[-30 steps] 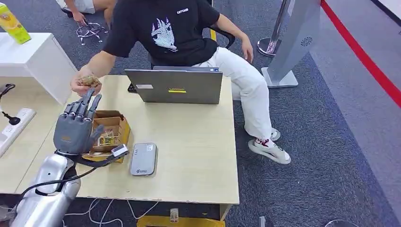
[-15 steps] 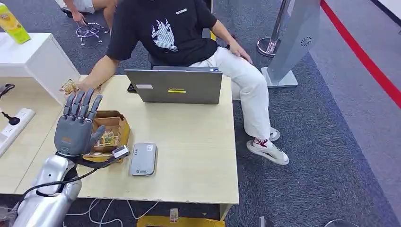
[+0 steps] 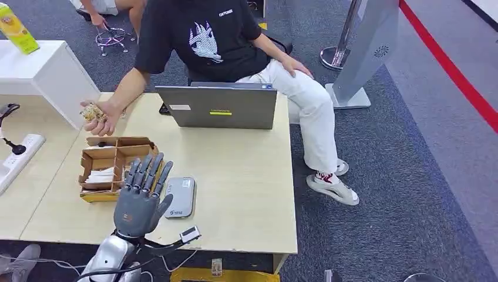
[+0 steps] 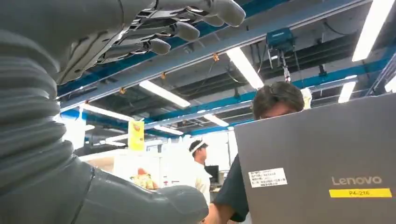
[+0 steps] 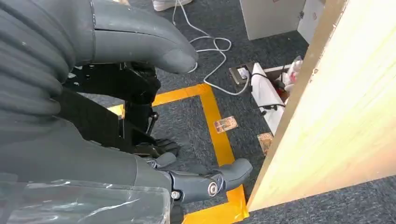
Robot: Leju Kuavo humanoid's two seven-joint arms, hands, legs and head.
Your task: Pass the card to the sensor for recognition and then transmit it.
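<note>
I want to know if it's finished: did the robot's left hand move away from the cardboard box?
Yes. The left hand drew back toward the robot and right, off the cardboard box, now beside the grey sensor.

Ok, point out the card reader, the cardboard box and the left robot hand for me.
card reader [image 3: 181, 196], head view, its grey top face
cardboard box [image 3: 97, 157], head view, a middle divider wall
left robot hand [image 3: 140, 198], head view, back of the hand

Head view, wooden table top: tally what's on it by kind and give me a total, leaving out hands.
Laptop: 1
Cardboard divided box: 1
Silver card sensor: 1
Total: 3
</note>
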